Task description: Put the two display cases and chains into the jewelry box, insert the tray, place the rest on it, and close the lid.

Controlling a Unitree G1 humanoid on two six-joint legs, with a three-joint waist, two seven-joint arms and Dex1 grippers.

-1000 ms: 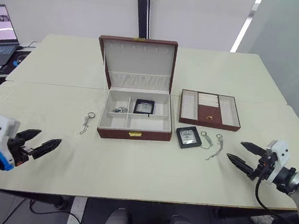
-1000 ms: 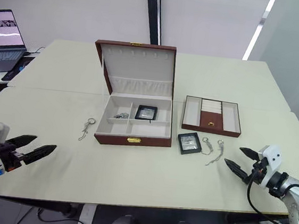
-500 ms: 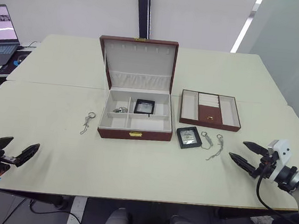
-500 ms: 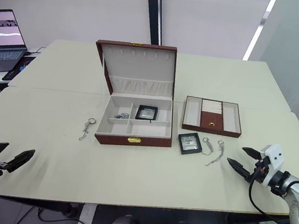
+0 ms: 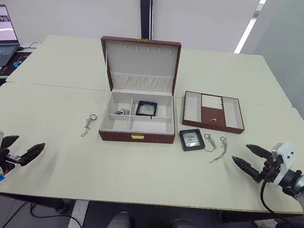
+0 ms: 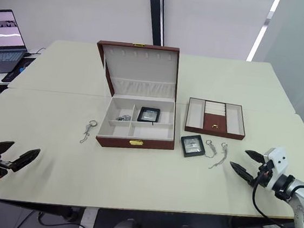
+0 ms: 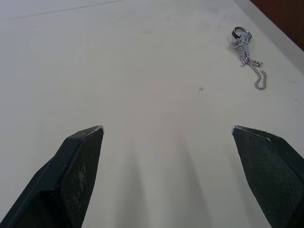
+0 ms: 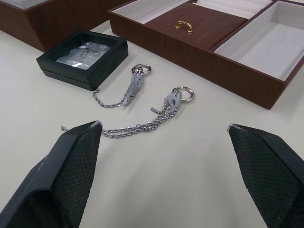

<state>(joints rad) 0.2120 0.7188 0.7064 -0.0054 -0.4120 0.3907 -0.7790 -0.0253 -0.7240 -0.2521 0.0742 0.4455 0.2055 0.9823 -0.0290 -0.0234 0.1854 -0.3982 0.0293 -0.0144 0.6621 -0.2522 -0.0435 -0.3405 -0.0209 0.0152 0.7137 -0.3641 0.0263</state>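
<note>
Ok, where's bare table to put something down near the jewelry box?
Bare table lies in front of the jewelry box, toward the near edge, and behind the raised lid. Left of the box holds one chain. Its right side is crowded: a display case, two chains and the tray.

The box (image 5: 135,136) and tray (image 8: 199,45) have a reddish-brown wood-look finish with matt cream lining (cloth, by the look). The chains (image 8: 142,107) are shiny silvery metal; the table (image 7: 142,71) is smooth, matt and pale.
</note>
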